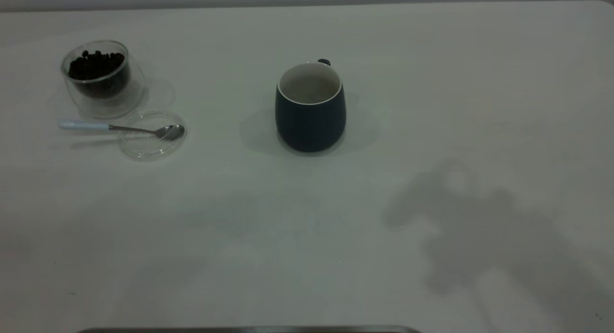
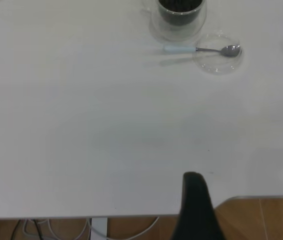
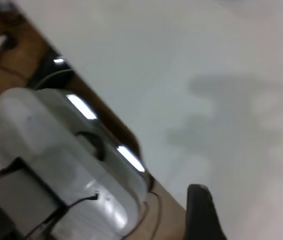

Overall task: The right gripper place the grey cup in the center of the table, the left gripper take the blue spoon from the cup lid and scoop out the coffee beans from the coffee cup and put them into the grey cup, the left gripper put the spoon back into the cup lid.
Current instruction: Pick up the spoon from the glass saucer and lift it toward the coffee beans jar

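The grey cup (image 1: 310,107) stands upright near the middle of the table (image 1: 431,83), its handle turned to the far side and its white inside empty, so the first step looks done and the cup is ready to receive beans.

Far to the left sits the coffee cup (image 1: 102,78), holding a dark heap of coffee beans (image 1: 96,64). Just in front of it lies the cup lid (image 1: 152,134), flat on the table, serving as a rest for the blue spoon (image 1: 120,127): the metal bowl sits inside the lid while the pale handle sticks out to the left past the rim (a handy overhang for gripping).

The left gripper (image 2: 197,210) hangs back over the near table edge, well apart from the spoon; only one dark finger shows, so I cannot tell how far the fingers are spread. The right gripper (image 3: 201,212) is likewise withdrawn near the table edge, its spread unclear too. Its shadow falls on the near right of the table.

Judging by this, fetching the spoon comes next.
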Motion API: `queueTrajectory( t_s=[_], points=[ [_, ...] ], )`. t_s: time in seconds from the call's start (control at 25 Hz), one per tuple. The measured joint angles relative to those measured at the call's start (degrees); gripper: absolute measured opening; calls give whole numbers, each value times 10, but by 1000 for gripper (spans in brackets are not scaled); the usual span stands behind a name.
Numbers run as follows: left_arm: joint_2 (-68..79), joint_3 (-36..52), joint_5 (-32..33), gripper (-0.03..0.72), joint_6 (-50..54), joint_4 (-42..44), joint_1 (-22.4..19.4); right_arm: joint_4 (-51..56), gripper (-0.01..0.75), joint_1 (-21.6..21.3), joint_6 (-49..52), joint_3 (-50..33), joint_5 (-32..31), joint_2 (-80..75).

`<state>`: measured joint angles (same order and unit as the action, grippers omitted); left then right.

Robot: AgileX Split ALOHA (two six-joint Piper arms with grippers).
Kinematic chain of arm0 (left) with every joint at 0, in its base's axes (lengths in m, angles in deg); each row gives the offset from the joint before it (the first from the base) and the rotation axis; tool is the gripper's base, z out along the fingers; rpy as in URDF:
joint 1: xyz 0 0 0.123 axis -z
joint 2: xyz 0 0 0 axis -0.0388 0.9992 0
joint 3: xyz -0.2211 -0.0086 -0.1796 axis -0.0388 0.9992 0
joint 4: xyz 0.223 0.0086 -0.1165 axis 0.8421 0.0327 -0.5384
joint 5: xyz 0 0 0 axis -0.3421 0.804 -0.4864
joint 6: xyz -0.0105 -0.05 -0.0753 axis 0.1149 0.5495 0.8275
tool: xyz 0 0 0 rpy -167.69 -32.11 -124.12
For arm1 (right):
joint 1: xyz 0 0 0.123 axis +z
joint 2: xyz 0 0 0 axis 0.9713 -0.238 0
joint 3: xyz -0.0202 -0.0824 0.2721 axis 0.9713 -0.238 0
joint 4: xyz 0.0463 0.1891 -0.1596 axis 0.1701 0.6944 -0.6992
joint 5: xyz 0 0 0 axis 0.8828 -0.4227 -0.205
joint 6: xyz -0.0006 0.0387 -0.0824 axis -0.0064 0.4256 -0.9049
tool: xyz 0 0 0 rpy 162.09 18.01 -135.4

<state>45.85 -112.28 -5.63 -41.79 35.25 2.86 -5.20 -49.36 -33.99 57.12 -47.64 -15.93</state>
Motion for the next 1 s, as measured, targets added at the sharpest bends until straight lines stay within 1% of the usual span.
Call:
queueTrajectory(
  t_s=[0.16, 0.28, 0.44, 0.56, 0.68, 0.84, 1.0],
  points=[
    [0, 0, 0, 592, 1, 0, 0, -35, 459, 0, 9, -62, -3, 82],
    [0, 0, 0, 592, 1, 0, 0, -36, 459, 0, 14, -146, -6, 162],
    [0, 0, 0, 592, 1, 0, 0, -40, 459, -3, 57, -253, -9, 279],
    [0, 0, 0, 592, 1, 0, 0, -39, 459, -36, 88, -326, -7, 385],
    [0, 0, 0, 592, 1, 0, 0, -40, 459, -86, 96, -379, 5, 510],
    [0, 0, 0, 592, 1, 0, 0, -54, 459, -135, 126, -422, 12, 656],
    [0, 0, 0, 592, 1, 0, 0, -79, 459, -183, 142, -439, 21, 737]
  ],
)
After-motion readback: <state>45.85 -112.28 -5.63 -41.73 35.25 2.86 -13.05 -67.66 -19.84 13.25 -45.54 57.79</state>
